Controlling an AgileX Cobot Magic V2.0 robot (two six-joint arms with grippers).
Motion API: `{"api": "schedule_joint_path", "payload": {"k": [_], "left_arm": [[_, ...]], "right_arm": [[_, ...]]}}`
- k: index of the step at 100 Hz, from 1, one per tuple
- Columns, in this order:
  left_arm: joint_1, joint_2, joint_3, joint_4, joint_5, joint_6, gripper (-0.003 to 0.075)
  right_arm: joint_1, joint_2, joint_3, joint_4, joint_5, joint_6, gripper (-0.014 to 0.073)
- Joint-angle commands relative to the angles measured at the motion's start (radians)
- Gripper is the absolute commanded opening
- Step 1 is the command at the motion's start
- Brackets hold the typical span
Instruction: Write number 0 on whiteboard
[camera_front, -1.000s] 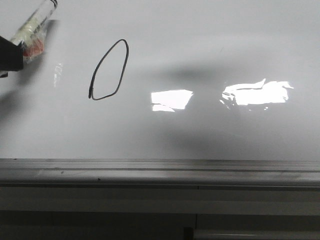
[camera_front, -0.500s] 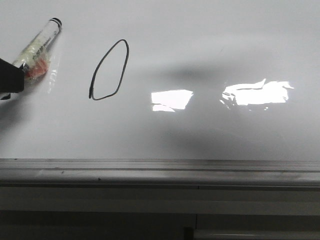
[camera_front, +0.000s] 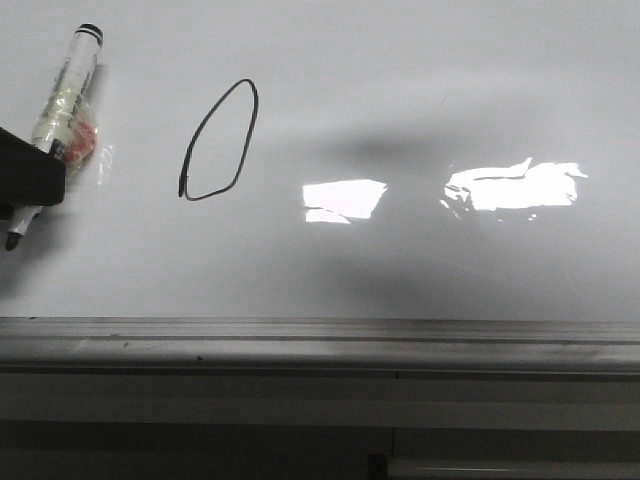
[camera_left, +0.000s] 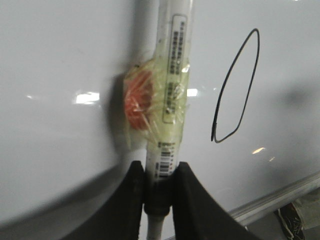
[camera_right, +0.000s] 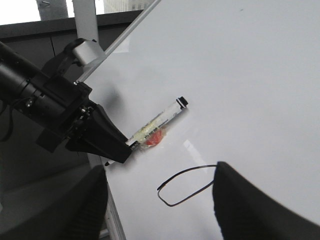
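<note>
The whiteboard (camera_front: 420, 90) fills the front view, and on it is the number 0 (camera_front: 218, 142), a thin black slanted loop. At the far left my left gripper (camera_front: 30, 180) is shut on a white marker (camera_front: 70, 80) wrapped in clear tape with an orange blob. Its dark tip pokes out below the fingers; I cannot tell whether it touches the board. The left wrist view shows the marker (camera_left: 167, 100) pinched between both fingers, left of the number 0 (camera_left: 236, 87). My right gripper (camera_right: 160, 205) hangs open above the number 0 (camera_right: 187, 185), holding nothing.
A grey metal rail (camera_front: 320, 345) runs along the board's near edge. Two bright glare patches (camera_front: 343, 200) (camera_front: 515, 187) lie right of the loop. Beyond the board's left edge stand a white post (camera_right: 85, 25) and dark surroundings.
The left gripper has shifted right and down at the far left. The marker has swung to a steeper angle, and its tip now shows below the fingers. The loop is unchanged.
</note>
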Motion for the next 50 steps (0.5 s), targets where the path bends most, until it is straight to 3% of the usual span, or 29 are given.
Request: {"api": "schedule_joint_path", "payload": {"k": [1, 50], "left_arm": [[0.007, 0.005, -0.027, -0.017, 0.033, -0.006, -0.002], [0.007, 0.005, -0.027, -0.07, -0.019, -0.017, -0.0019]], "right_arm": [[-0.006, -0.018, -0.024, 0.029, -0.032, -0.01, 0.039], [-0.006, -0.018, -0.024, 0.029, -0.024, -0.01, 0.039]]}}
